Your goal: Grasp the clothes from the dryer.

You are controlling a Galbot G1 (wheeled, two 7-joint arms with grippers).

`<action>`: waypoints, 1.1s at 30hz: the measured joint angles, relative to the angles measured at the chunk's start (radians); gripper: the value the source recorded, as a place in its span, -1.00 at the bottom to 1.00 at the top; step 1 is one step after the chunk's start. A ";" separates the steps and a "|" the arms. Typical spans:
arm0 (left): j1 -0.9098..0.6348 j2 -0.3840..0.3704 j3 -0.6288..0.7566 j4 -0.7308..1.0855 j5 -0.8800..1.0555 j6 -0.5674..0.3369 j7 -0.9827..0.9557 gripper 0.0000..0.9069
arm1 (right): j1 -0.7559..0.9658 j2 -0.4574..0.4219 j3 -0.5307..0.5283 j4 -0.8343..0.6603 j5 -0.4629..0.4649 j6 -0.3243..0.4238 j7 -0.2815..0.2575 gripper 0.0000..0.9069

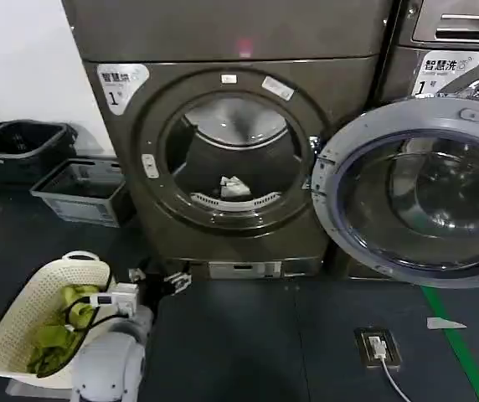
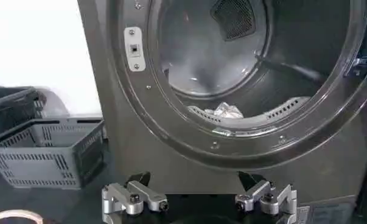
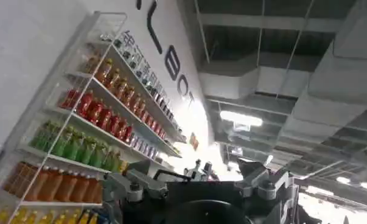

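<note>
So the dryer had its door swung wide open to the right, and the clothes, just a small whitish-grey bundle, were sitting at the bottom of the steel drum near the front lip. From the left wrist camera the bundle lay right behind the perforated rim.

The left end effector hung low in front of the dryer, below the porthole, fingers spread wide with nothing between them, well apart from the clothes. The right end effector was pointed up at a ceiling and a shelf of drink bottles, fingers also spread and empty.

On the floor to the left sat a cream laundry basket with yellow-green cloth in it, plus a grey crate farther back.
</note>
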 measured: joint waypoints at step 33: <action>-0.003 -0.002 0.011 0.012 0.016 0.000 0.001 1.00 | 0.004 0.017 -0.003 -0.004 0.003 0.003 0.003 1.00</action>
